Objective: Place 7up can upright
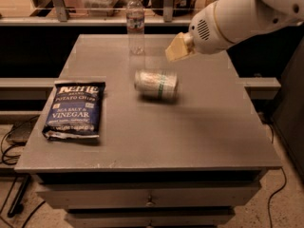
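Note:
The 7up can point(156, 83) lies on its side near the middle of the grey table point(190, 137), its long axis running left to right, blurred as if rolling. My gripper point(177, 48) hangs above and to the right of the can, clear of it and holding nothing. The white arm reaches in from the upper right.
A blue chip bag point(74, 109) lies flat at the table's left. A clear plastic water bottle point(136, 24) stands upright at the back centre. Shelving and clutter sit behind the table. Drawers are below the front edge.

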You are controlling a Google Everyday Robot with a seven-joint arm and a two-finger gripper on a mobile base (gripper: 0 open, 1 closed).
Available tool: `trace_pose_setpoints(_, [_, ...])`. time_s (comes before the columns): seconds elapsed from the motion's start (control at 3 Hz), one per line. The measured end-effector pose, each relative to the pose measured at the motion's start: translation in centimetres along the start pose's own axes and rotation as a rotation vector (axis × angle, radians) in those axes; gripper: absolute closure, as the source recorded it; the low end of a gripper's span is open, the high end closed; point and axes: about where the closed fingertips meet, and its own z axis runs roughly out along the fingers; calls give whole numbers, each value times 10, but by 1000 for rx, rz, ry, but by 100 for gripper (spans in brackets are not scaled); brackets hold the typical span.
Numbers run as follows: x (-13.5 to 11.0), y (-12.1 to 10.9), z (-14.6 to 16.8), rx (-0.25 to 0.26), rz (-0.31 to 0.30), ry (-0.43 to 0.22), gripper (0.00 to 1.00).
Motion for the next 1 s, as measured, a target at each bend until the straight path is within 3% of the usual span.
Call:
trace_pose_setpoints(0.33, [-24,3,-18,-89,-61,-143,100])
trace_pose_setpoints(0.67, [-25,9,-21,-99,-133,-157,98])
trace_pose_setpoints(1.0, [-26,11,-22,-102,-134,-158,77])
